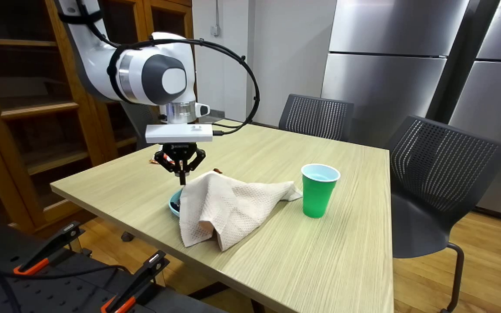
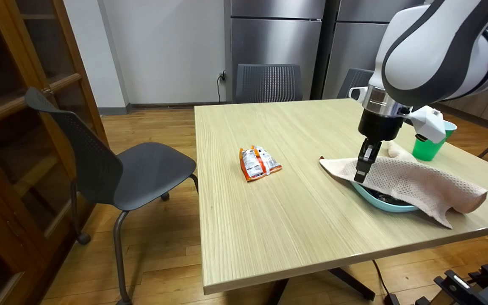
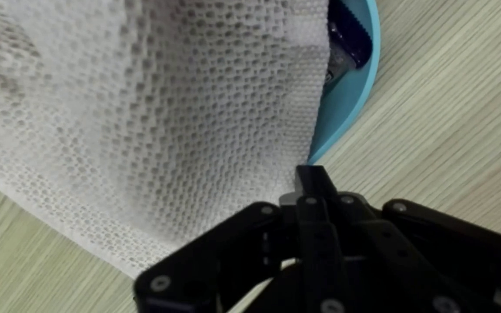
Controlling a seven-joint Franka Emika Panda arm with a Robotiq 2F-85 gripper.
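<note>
Though partly over the bowl (image 3: pixel 347 100), cloth (image 3: pixel 215 108) right at the gripper (image 3: pixel 313 174).

You get bright, even light in both exterior views, sheen on the refrigerator (image 1: pixel 389 87); your wrist view is dimmer, the gripper (image 3: pixel 313 171) dark, slightly blurred.

rough dimpled cloth (image 3: pixel 224 108), smooth plastic bowl (image 3: pixel 342 104), wood-grained table (image 1: pixel 346 243)
</note>
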